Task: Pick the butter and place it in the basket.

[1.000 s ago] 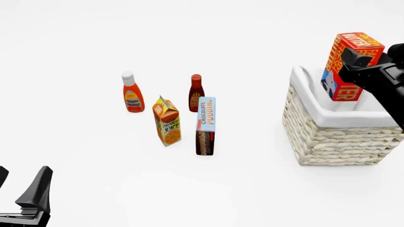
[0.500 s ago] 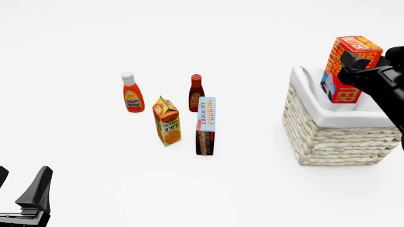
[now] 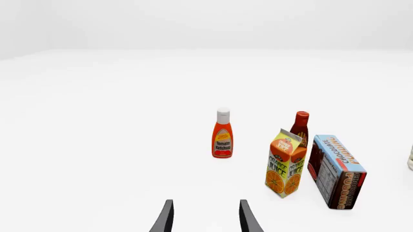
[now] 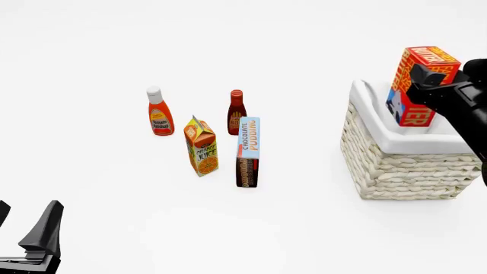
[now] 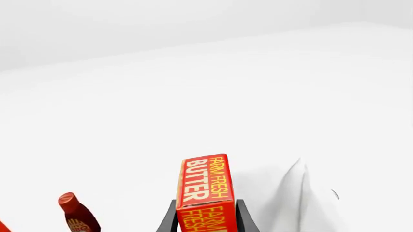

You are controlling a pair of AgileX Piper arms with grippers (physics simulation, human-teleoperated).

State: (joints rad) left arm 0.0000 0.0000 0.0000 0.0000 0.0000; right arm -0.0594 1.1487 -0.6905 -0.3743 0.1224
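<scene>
The butter (image 4: 414, 91) is a red-and-orange box held tilted in the air over the basket's near-left part, its lower end below the rim line. My right gripper (image 4: 425, 77) is shut on it from the right. In the right wrist view the butter (image 5: 205, 191) stands between the two fingers of that gripper (image 5: 205, 221). The basket (image 4: 407, 162) is cream wicker with a white cloth lining (image 5: 302, 193) and stands at the right of the table. My left gripper (image 4: 24, 227) rests open at the near-left corner and holds nothing (image 3: 205, 220).
Mid-table stand a tomato ketchup bottle (image 4: 159, 112), an orange juice carton (image 4: 202, 146), a dark red sauce bottle (image 4: 236, 111) and a tall chocolate pudding box (image 4: 248, 152). They are well to the left of the basket, with bare white table between.
The right gripper has lowered the butter slightly toward the basket. The left arm has not moved.
</scene>
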